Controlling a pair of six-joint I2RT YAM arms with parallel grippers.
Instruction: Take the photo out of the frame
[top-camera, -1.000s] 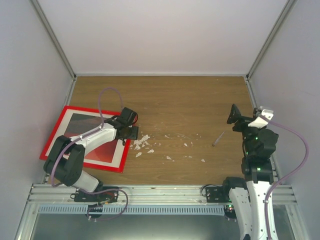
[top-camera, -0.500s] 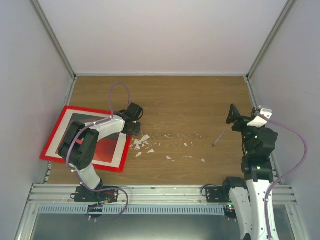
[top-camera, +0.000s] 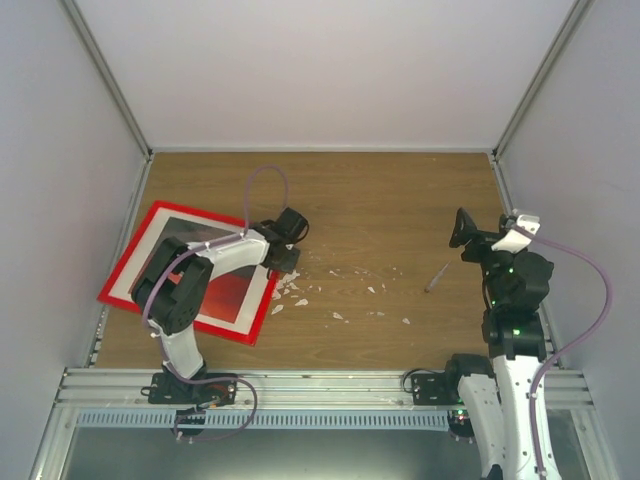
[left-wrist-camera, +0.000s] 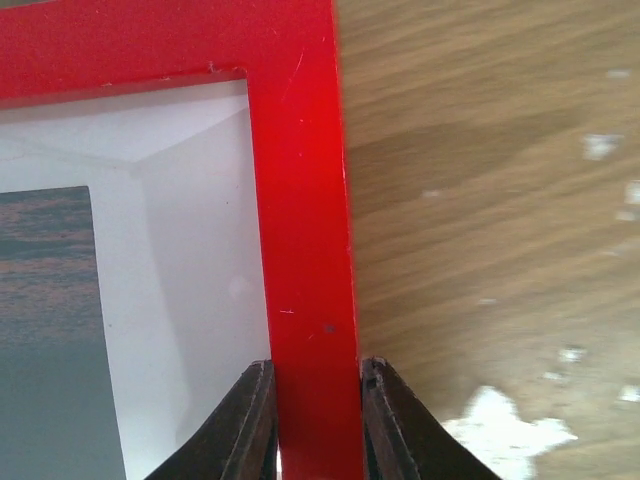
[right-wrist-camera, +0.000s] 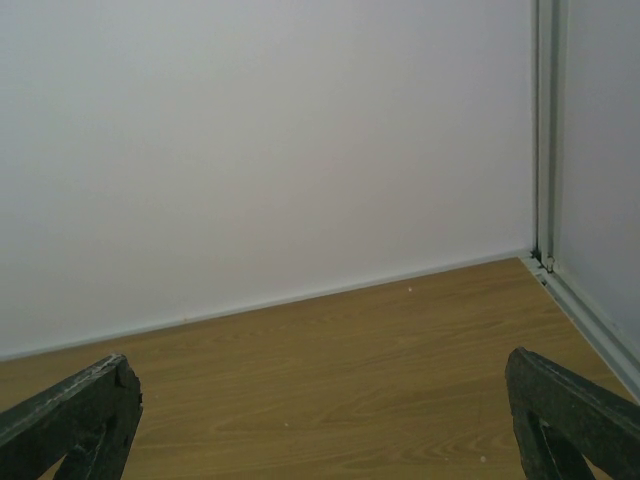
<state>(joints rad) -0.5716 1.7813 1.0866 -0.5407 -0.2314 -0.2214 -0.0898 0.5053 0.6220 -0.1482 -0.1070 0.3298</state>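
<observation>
Seen from the left wrist, the left gripper (left-wrist-camera: 317, 366) has a finger pressed on each side of the frame (left-wrist-camera: 300, 200)'s red right rim, gripping it. Inside the rim lie the white mat (left-wrist-camera: 195, 260) and a grey strip of the photo (left-wrist-camera: 45, 340), a contact too small to read from above. Only the top view shows the whole frame lying flat and skewed at the table (top-camera: 400, 200)'s left side. The photo sits in it, red-orange toward the near edge, with white scraps (top-camera: 288, 288) just right of it and a thin stick (top-camera: 436, 277) further right. The left arm (top-camera: 215, 262) bends at the elbow above the frame, forearm reaching right and far. The right gripper (right-wrist-camera: 318, 365) is raised at the right, jaws wide with nothing between, facing the far wall (right-wrist-camera: 250, 150).
</observation>
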